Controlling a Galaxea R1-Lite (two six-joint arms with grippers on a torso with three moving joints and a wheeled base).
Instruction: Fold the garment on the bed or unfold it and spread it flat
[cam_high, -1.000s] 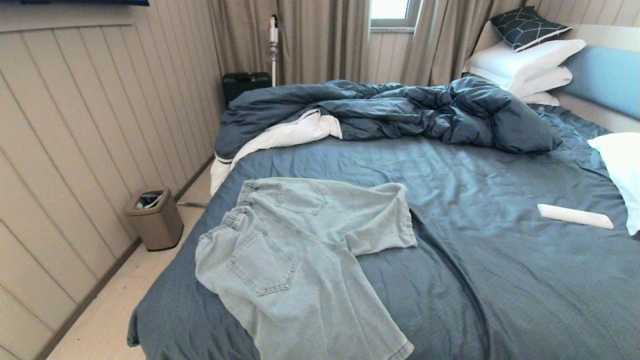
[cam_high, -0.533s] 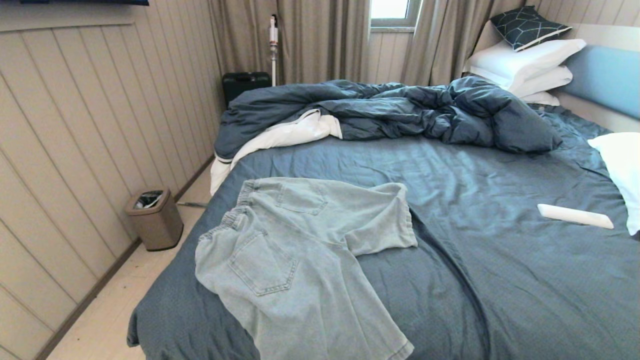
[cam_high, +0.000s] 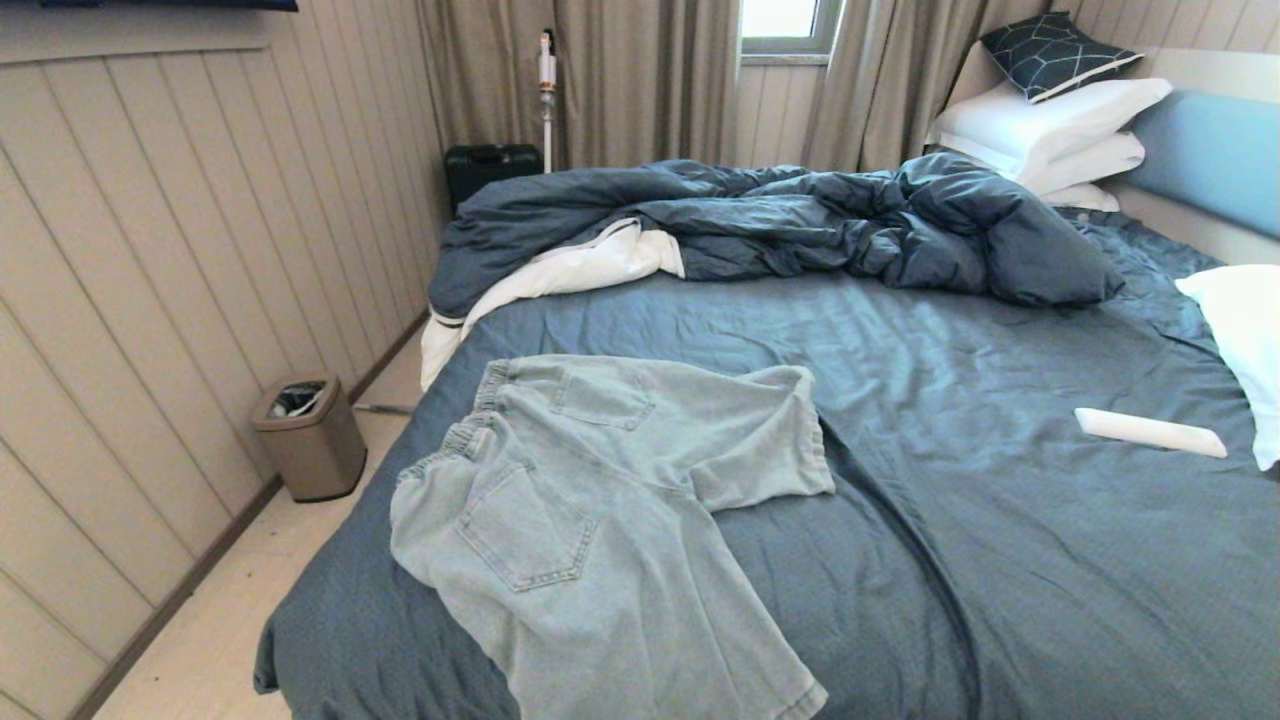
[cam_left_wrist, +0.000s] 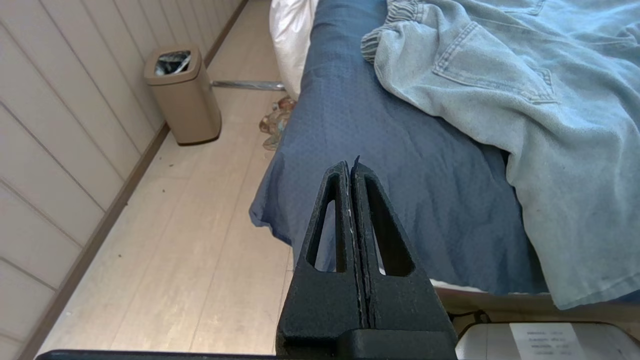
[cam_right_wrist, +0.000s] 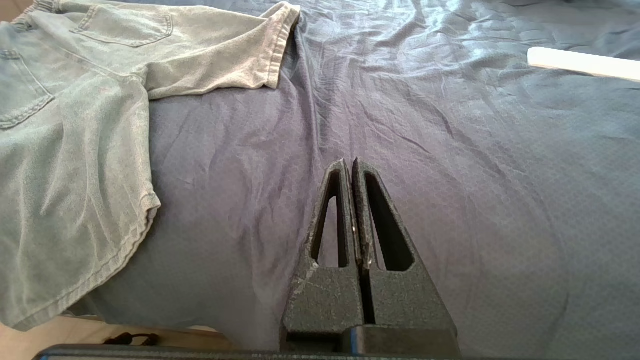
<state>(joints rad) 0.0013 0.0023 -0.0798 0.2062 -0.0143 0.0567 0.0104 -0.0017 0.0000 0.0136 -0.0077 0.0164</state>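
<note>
left tool (cam_left_wrist: 351, 167), right tool (cam_right_wrist: 349, 165): pinched shut, empty | step: pre-grasp | next: open over pale light-blue denim shorts (cam_high: 600, 500) on slate-blue bed (cam_high: 1000, 560)

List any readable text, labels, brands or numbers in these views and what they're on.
No text can be read in any view.
White label on the pale device at the edge of the left wrist view: printed lines, too blurred to read.
Shorts, bin, white bar on the bed: no visible print.
</note>
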